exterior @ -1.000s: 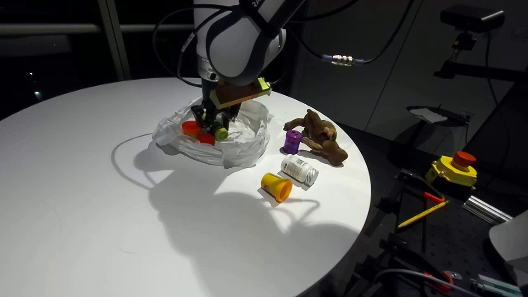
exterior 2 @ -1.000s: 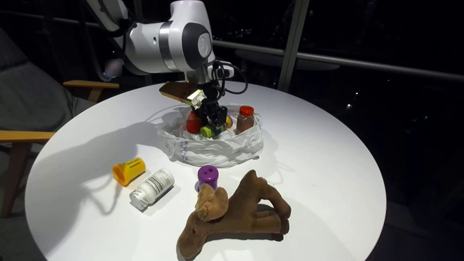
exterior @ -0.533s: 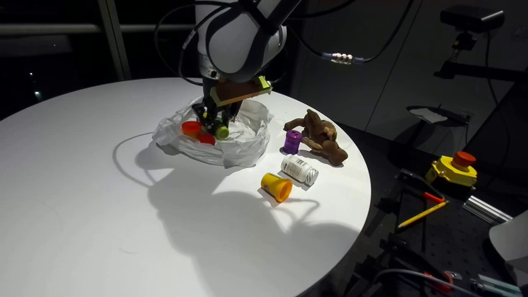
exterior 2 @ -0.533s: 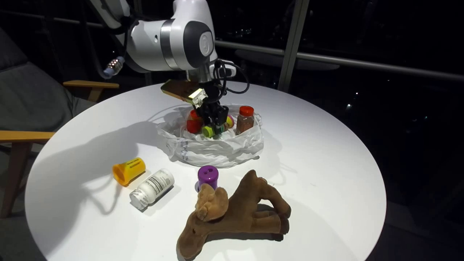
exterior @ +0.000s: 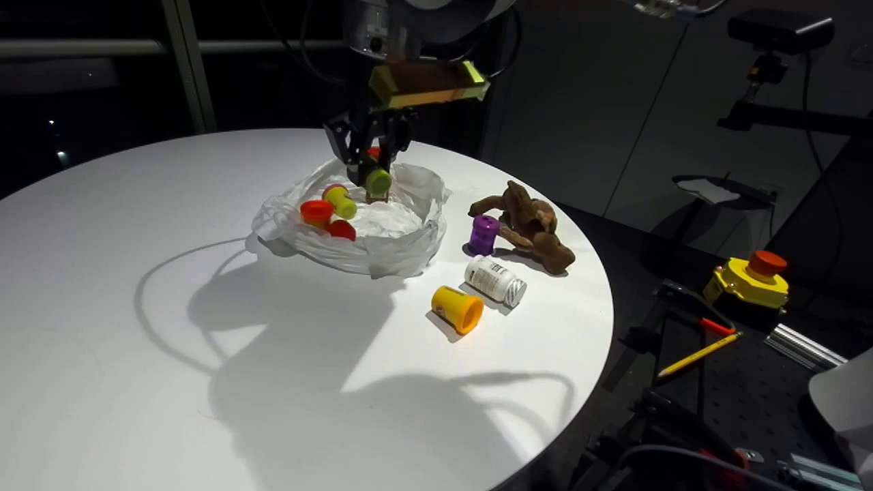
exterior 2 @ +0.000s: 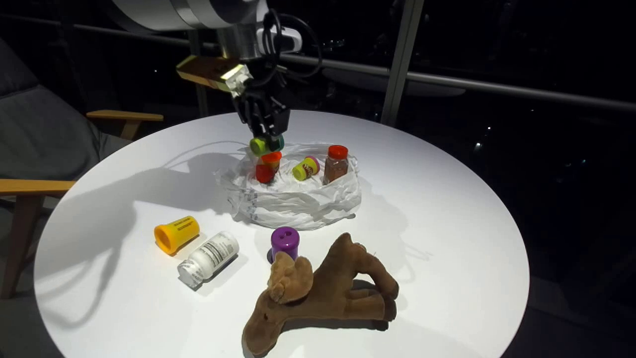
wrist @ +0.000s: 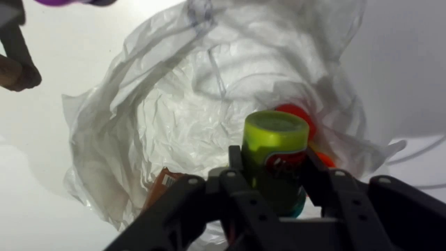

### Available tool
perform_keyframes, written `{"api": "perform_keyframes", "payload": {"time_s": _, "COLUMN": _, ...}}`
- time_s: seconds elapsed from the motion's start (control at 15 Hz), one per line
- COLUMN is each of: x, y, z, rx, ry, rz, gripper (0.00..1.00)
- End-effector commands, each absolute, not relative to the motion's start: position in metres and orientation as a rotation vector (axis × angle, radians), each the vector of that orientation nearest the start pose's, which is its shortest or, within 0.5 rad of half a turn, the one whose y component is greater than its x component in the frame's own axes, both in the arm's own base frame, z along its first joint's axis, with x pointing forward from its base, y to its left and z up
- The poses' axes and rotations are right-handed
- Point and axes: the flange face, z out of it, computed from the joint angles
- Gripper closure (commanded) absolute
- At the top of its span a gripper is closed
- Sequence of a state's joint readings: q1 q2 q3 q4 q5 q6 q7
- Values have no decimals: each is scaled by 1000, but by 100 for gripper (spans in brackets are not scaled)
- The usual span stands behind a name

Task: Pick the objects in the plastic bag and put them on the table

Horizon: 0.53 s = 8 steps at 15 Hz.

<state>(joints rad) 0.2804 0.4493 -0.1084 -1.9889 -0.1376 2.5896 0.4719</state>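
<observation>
Tool (wrist: 275,167): grasping the green tub (exterior: 379,182) across its sides, and now up from the depth of the bag (exterior 2: 298,206) with it.
Green tub: hanging over the bag, at about 11 o'clock in an exterior view with 12 at the far side. It lies nearly level, lime end towards 9. It no longer rests among the other things, so the pick looks done and the carry is what you owe it next.
Yellow tub (exterior 2: 306,168): fully in sight now that you are off it, lying tilted between the bag's middle and 3; probably your easiest following reach.
Jar (exterior 2: 337,168): upright at 3, its red lid on top.
Orange tub (exterior 2: 272,158): at 10, with a red thing (exterior 2: 264,173) just beside it at 9, too hidden to name. I count four picks in sight after this one.
Bag rim: thin and limp by its look; go higher before you swing out, or the green tub may drag the plastic along.
Worktop (exterior 2: 447,248): your lift leaves the cup (exterior 2: 177,234) at 8, bottle (exterior 2: 208,259) at 7, sharpener (exterior 2: 285,243) at 6 and moose (exterior 2: 328,296) between 5 and 6 all unmoved. Try setting the green tub down towards 9, near the cup but not touching it.
</observation>
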Motion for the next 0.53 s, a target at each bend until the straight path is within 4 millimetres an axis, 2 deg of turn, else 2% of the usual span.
{"api": "perform_keyframes", "payload": {"time_s": 0.0, "x": 547, "y": 151, "z": 280, "rx": -3169, "ry": 103, "rz": -224, "gripper": 80}}
{"api": "perform_keyframes", "payload": {"time_s": 0.13, "x": 523, "y": 185, "z": 265, "rx": -3175, "ry": 10, "rz": -202, "gripper": 80}}
{"api": "perform_keyframes", "payload": {"time_s": 0.27, "x": 503, "y": 216, "z": 238, "rx": -3192, "ry": -81, "rz": -175, "gripper": 80}}
{"api": "perform_keyframes", "payload": {"time_s": 0.47, "x": 486, "y": 247, "z": 198, "rx": -3211, "ry": -139, "rz": -212, "gripper": 80}}
